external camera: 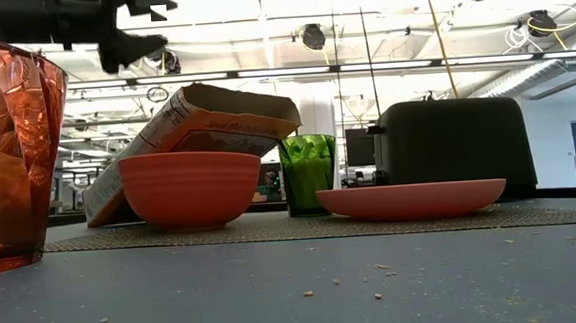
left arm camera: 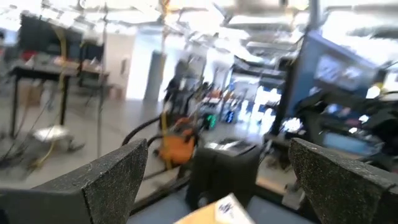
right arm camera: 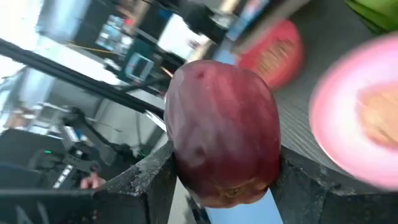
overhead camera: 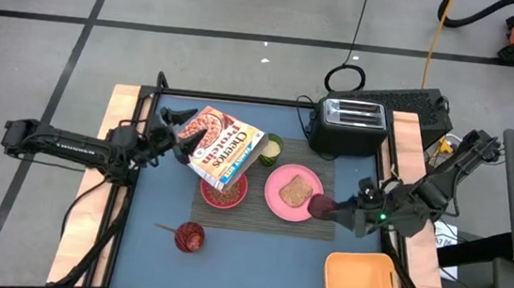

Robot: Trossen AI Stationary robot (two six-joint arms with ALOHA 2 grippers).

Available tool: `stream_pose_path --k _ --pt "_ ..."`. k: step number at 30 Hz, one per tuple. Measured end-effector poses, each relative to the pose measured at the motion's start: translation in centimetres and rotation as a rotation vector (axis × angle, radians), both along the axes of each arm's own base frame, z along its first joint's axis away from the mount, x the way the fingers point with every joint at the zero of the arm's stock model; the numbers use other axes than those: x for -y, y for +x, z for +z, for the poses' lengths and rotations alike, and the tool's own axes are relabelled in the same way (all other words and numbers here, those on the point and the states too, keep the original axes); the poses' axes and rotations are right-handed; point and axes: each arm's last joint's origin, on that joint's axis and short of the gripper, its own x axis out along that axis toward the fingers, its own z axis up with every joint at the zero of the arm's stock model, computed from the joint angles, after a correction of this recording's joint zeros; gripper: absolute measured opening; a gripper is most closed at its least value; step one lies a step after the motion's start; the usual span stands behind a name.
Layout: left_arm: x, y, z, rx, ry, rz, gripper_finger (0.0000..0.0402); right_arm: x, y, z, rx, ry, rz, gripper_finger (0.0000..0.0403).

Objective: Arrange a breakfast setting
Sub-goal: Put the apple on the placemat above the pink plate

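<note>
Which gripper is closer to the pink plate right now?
Right. The right gripper, shut on the apple, sits just off the edge of the pink plate. The left gripper is open over the Cheerios box, across the bowl from it.

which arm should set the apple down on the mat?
Right. The right gripper is already shut on the apple, beside the plate at the mat's right end. The left gripper is open and empty, up by the cereal box leaning over the bowl.
</note>
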Motion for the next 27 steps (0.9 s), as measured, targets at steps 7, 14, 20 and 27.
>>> stream_pose_path --k 7,14,20,27 --pt "1.7 2.0 1.9 0.017 0.107 -0.062 0.0395 1.0 2.3 1.4 0.131 -0.121 0.044 0.0212" --pt "3.6 8.1 6.2 -0.163 0.251 -0.110 0.0395 2.5 4.8 1.9 0.218 -0.277 0.209 0.0212" --pt "5.1 13.0 8.1 -0.364 0.309 -0.232 0.0395 3.6 6.6 2.1 0.307 -0.410 0.340 0.0212" --pt "6.9 15.7 8.3 -0.442 0.375 -0.344 0.0395 5.3 8.6 1.6 0.335 -0.447 0.361 0.0212"
